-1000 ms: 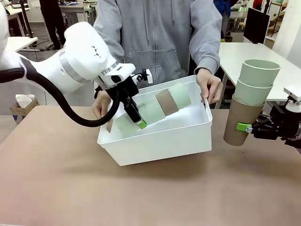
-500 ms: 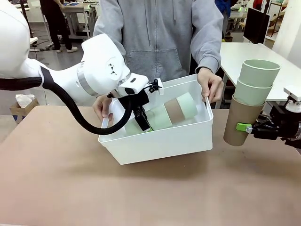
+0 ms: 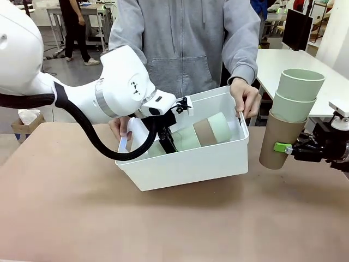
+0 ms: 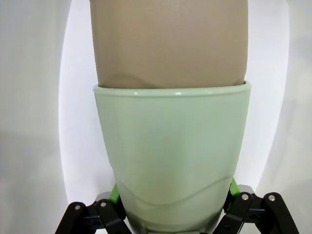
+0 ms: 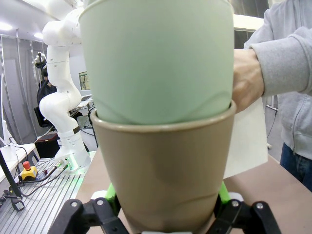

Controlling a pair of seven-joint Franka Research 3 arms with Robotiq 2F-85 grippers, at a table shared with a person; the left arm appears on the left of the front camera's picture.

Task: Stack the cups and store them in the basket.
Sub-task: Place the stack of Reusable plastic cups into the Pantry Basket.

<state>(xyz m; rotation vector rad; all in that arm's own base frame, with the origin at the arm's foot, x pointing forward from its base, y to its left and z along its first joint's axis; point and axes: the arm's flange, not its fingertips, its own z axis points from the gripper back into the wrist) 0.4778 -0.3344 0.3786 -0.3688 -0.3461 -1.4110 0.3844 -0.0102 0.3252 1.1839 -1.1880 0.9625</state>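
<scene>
The white basket [image 3: 185, 164] sits tilted on the table, with a person's hands [image 3: 245, 98] on both of its ends. My left gripper [image 3: 166, 143] reaches inside it, shut on the base of a lying stack of cups [image 3: 210, 130]: mint, tan-brown, mint. In the left wrist view the green pads clamp the mint cup [image 4: 173, 156], and a brown cup [image 4: 170, 39] is nested in it. My right gripper [image 3: 283, 147] is shut on an upright stack [image 3: 289, 114] right of the basket. That stack is a brown cup [image 5: 163, 170] with mint cups [image 5: 156, 58] nested in it.
The brown tabletop [image 3: 163, 224] is bare in front of the basket. The person stands close behind the far edge. A white table [image 3: 283, 65] stands behind at right. In the right wrist view the person's hand [image 5: 248, 78] grips the basket wall [image 5: 248, 141].
My left gripper has carried the lying stack deeper and rightward into the basket. The right arm and its stack have not moved.
</scene>
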